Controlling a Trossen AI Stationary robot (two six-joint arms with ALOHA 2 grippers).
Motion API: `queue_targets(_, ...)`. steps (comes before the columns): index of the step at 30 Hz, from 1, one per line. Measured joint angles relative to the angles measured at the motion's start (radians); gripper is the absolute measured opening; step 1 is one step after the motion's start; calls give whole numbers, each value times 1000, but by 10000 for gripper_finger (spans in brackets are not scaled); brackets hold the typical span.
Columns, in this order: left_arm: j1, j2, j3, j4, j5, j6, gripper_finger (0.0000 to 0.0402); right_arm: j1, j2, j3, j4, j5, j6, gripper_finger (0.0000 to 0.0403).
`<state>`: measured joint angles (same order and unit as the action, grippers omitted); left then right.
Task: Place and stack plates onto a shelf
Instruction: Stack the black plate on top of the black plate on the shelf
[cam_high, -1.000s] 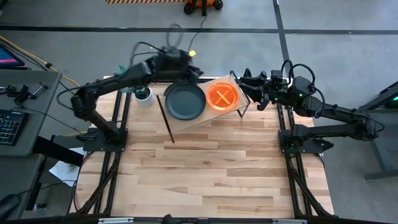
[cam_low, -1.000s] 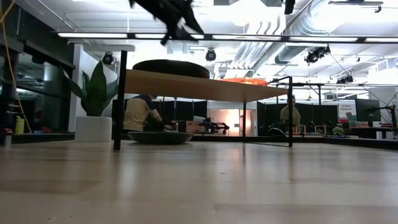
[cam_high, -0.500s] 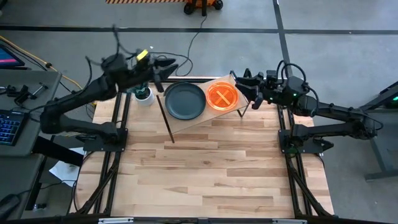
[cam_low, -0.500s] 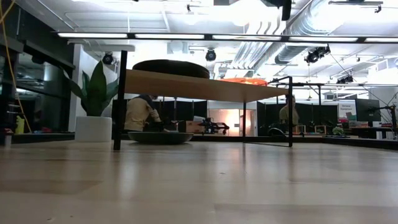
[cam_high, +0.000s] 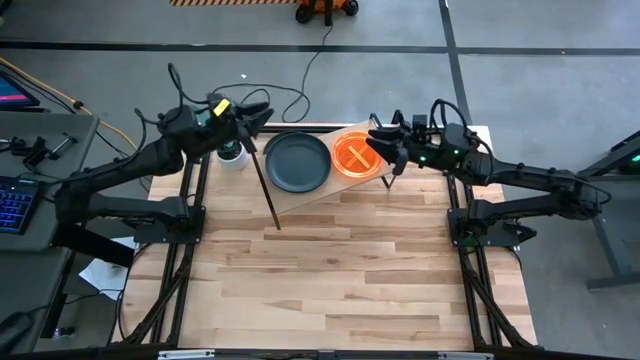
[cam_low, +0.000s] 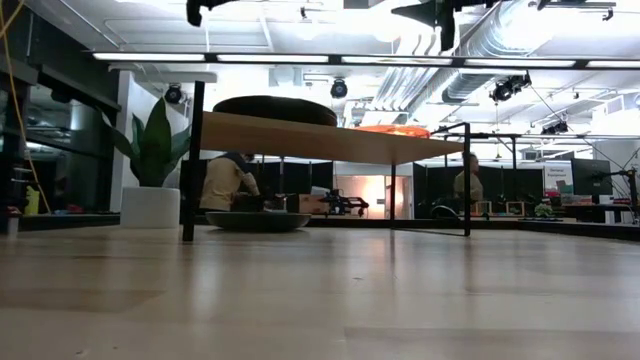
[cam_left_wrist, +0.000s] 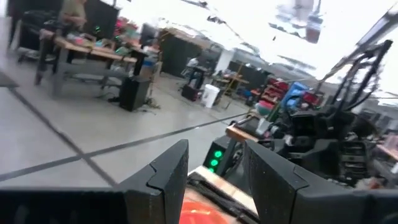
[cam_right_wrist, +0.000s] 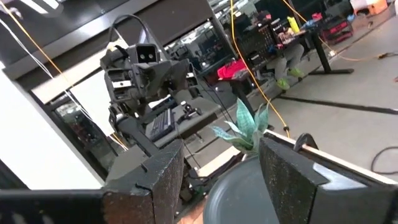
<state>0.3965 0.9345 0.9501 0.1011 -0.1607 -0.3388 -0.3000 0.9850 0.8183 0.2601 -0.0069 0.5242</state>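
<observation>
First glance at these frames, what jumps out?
The translucent orange plate glows on the right half of the small shelf at the table's far edge, beside a dark grey plate on the left half. Both grippers flank the shelf, open and empty: the left gripper near a potted plant, the right gripper over the orange plate's edge.

no legible text, labels, brands or nos. anywhere, distant wall signs too small
</observation>
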Motion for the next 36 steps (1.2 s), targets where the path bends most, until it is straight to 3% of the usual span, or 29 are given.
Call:
queue_targets(5,21,40,6,-40,-57,-122,145,0,15,-1,14,0,59,193)
queue_targets(9,142,128,100,-231,37,-166,142,0,18,-1,57,6,91,193)
queue_targets(15,366,410,365,-547,275,-30,123,0,17,-1,73,60,108,193)
queue_targets(21,509,716,554,-768,310,43,111,0,17,-1,18,63,158,193)
queue_targets(29,545,951,566,-978,312,-80,111,27,18,-1,-42,86,205,193)
queue_targets(36,500,1044,566,-928,335,-78,111,61,37,0,-47,169,208,193)
